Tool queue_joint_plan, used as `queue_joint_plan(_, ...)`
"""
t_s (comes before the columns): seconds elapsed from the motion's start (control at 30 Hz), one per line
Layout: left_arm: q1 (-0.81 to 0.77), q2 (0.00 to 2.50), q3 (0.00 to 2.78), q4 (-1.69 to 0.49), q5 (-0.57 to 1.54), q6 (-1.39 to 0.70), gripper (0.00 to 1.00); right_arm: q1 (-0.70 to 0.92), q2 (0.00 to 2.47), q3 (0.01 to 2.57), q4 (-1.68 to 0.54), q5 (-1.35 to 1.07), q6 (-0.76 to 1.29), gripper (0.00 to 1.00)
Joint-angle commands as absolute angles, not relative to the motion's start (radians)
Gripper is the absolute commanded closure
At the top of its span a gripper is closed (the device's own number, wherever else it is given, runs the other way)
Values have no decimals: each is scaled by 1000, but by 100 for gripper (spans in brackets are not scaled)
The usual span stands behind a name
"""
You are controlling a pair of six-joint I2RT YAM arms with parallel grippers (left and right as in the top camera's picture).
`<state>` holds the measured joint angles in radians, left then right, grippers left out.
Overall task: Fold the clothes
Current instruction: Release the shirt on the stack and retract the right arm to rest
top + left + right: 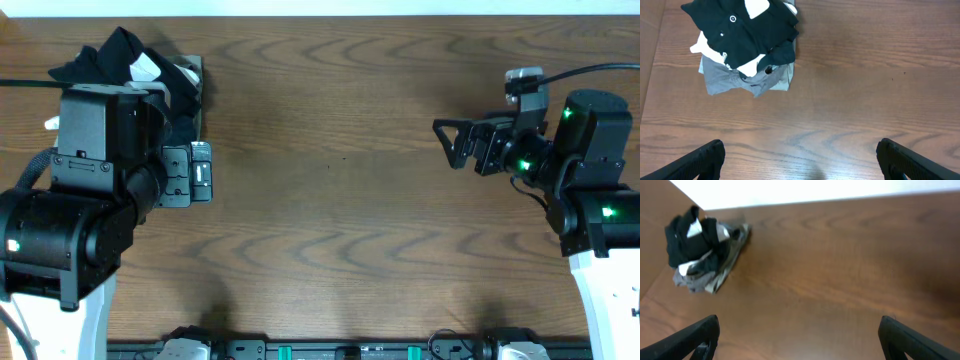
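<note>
**Pile (747, 50) at far-left corner**

Stacked on table (340, 200), top to bottom: shirt (747, 30), 2nd garment (701, 45), 3rd garment (735, 82), last one flat on tabletop. Parked just before pile, on near side: L gripper (800, 160). Off at right side, well apart from pile, w/ tabletop between: R gripper (800, 337).

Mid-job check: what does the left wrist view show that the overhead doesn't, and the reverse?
Only left wrist: the near part of the pile, with the black shirt and its logo on top, a white garment under it and a grey garment at the bottom. It also shows the left tool open and empty, short of the pile.
Only overhead: the right tool, open and empty, far across the table. The left arm hides most of the pile.
Both: the shirt atop the pile on the table's left side.
</note>
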<state>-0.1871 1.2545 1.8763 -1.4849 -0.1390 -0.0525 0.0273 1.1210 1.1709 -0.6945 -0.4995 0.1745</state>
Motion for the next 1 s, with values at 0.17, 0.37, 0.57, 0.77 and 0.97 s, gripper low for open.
queue_joint_plan(0.17,-191,1256,1874,-1488,-158,-62,2,-13,1052,1185,-748,-392,9,1)
queue_joint_plan(0.37,-191,1256,1874,-1488,-158,-62,2,-1,854,1182,-745,-221,-121,1)
queue_joint_plan(0.57,-191,1256,1874,-1488,-158,-62,2,54,653,1122,-739,-101,-126,1)
queue_joint_plan(0.77,-191,1256,1874,-1488,-158,-62,2,58,445,875,-582,-121,-129,1)
queue_joint_plan(0.97,-191,1256,1874,-1488,-158,-62,2,28,272,575,-390,-189,-128,1)
